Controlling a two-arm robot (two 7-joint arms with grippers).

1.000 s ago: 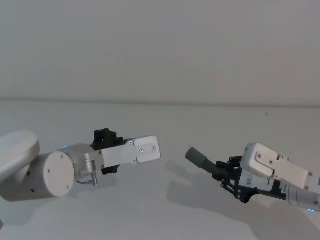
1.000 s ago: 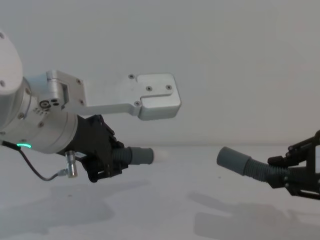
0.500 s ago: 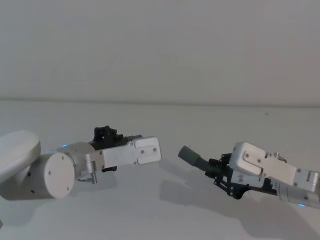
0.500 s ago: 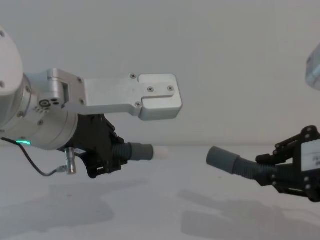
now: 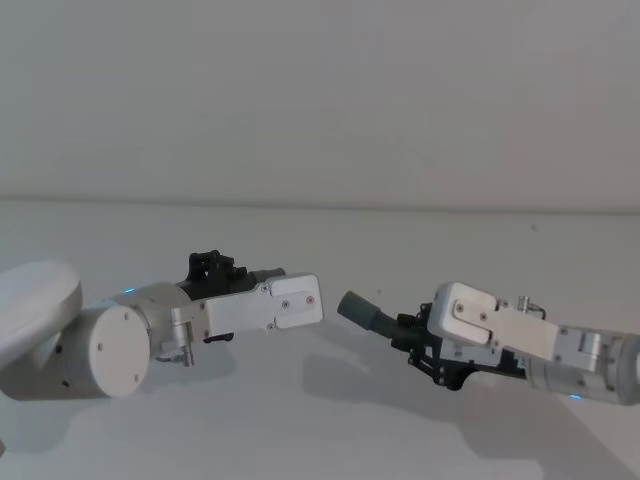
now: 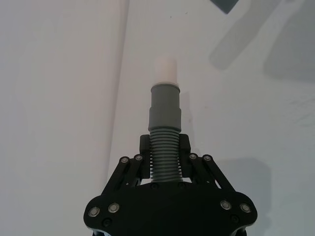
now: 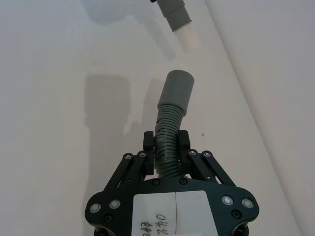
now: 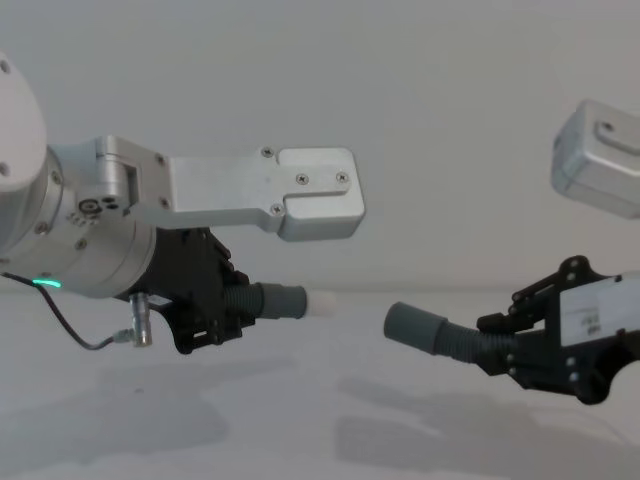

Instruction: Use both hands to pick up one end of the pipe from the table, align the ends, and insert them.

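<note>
Clamping ribbed hose, your left gripper [image 8: 215, 310] aims its white-tipped cuff [image 8: 285, 301] at the right gripper [image 8: 510, 350]'s cuff [image 8: 412, 326], near but tilted upward.

Your left arm: fat silver-grey cylinder, green glowing strip low on its side, a flat silver bracket with 4 screws on top, a thin black cable looping beneath. Left claw [image 8: 225, 305]: black linkage, silver rivets. Right claw [image 8: 495, 350]: same black linkage, white label with handwritten marks, boxy silver housing above it.
</note>
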